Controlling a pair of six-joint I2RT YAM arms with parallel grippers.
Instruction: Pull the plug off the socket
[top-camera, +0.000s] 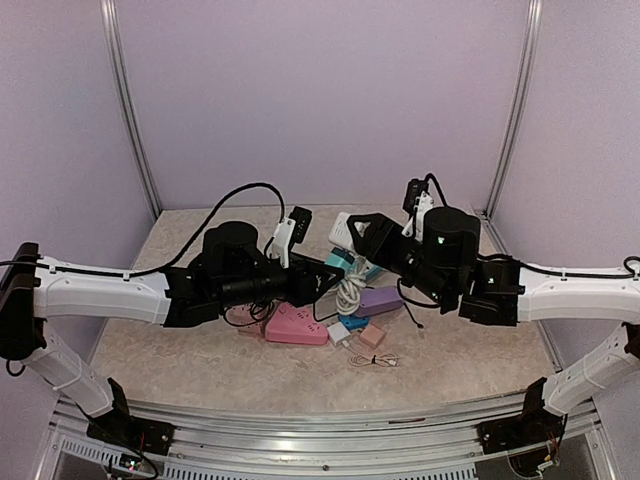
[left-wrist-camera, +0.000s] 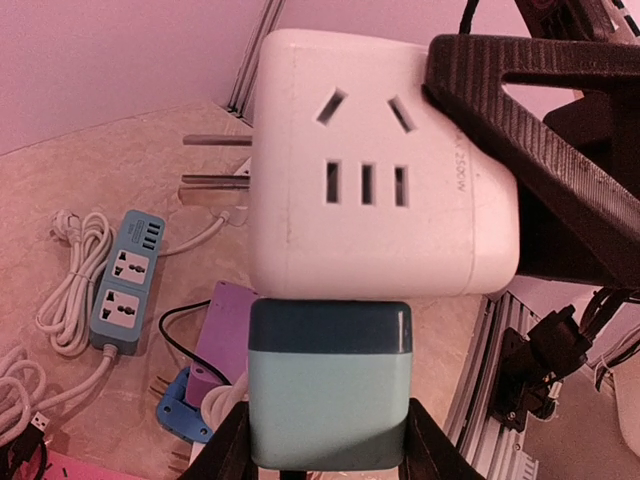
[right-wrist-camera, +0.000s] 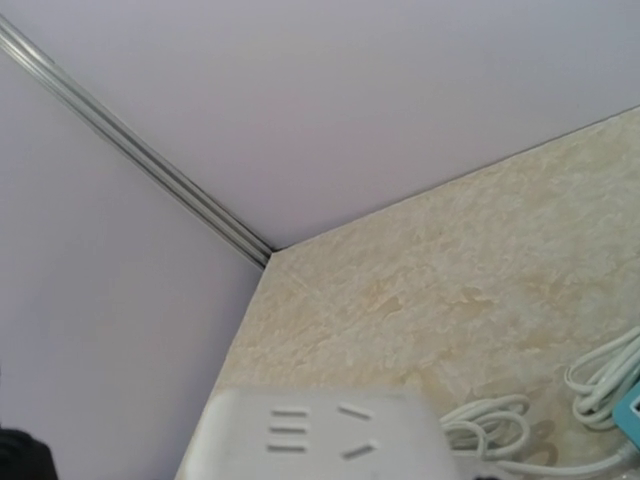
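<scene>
Left gripper (left-wrist-camera: 328, 445) pinched the teal plug cube (left-wrist-camera: 330, 385), butted against the white socket cube (left-wrist-camera: 370, 170) directly above it; your right gripper (top-camera: 358, 232) clamped that one. Both looked light, rigid, slick plastic, so you needed flat-side grips & a straight pull.

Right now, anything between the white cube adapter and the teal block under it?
Nothing. In the left wrist view the white cube adapter sits directly on the teal block, no gap visible.
</scene>
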